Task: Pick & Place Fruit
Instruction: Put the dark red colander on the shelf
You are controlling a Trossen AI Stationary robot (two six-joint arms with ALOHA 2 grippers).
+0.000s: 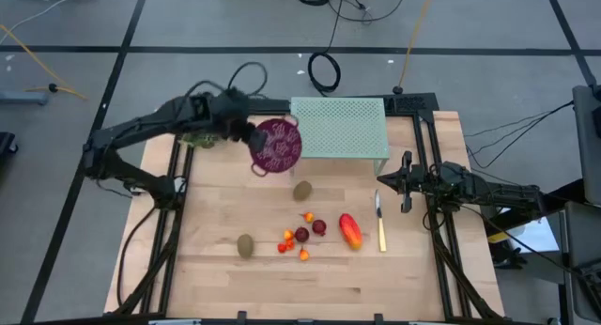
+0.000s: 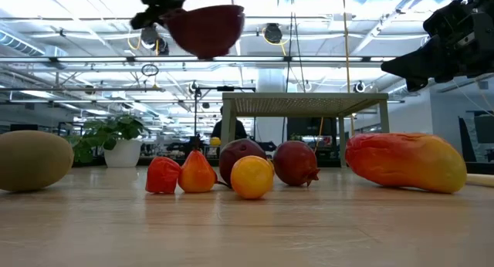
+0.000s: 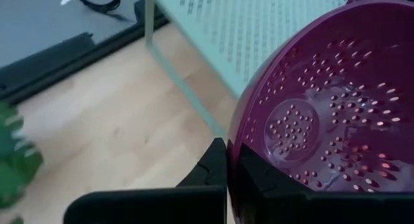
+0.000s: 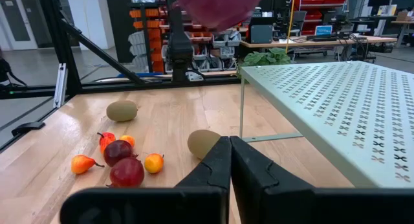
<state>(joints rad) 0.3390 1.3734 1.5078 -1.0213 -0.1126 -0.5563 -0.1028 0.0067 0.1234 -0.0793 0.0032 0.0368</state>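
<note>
The elongated orange-red fruit [image 1: 350, 230] lies lengthwise toward the table's front (slightly angled); the left gripper [image 1: 246, 134] clamps the purple perforated plastic colander [image 1: 275, 145], and the right gripper [image 1: 406, 182] is closed, empty.

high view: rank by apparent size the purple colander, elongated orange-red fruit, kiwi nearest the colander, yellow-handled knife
1. Purple colander, held up by the left gripper, so nearness to the camera inflates it.
2. Knife, longest but thin.
3. Elongated orange-red fruit.
4. Kiwi.

My purple colander [image 1: 275, 145] lifted beside the pale green perforated rack [image 1: 340, 128], yellow-handled knife [image 1: 380, 224] on the table, leafy bunch [image 1: 198, 137] at the far-left corner
</note>
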